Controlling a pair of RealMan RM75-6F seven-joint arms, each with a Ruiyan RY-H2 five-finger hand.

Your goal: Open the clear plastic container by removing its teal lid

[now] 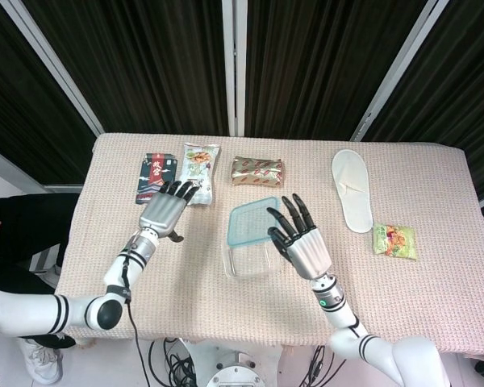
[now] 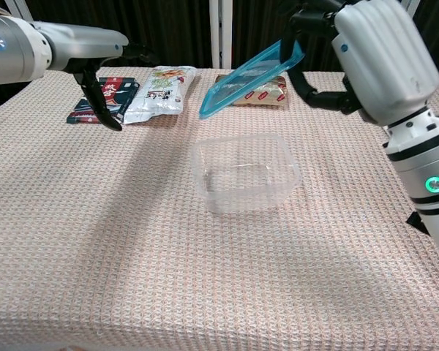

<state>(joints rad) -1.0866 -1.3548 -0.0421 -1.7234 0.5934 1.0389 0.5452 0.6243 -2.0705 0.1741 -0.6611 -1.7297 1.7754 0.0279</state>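
The clear plastic container (image 2: 246, 172) stands open on the woven cloth near the table's middle, also seen as the container (image 1: 248, 262) in the head view. My right hand (image 2: 373, 58) holds the teal lid (image 2: 250, 78) tilted in the air above and behind the container; from the head camera the right hand (image 1: 302, 242) covers the lid's (image 1: 250, 222) right edge. My left hand (image 1: 163, 211) hovers off to the left with fingers spread and nothing in it; the chest view shows the left hand (image 2: 102, 69) near the snack packets.
Along the far side lie a dark packet (image 1: 155, 178), a pale snack packet (image 1: 198, 173) and a brown-gold packet (image 1: 257, 170). A white slipper (image 1: 352, 189) and a green packet (image 1: 394, 240) lie at the right.
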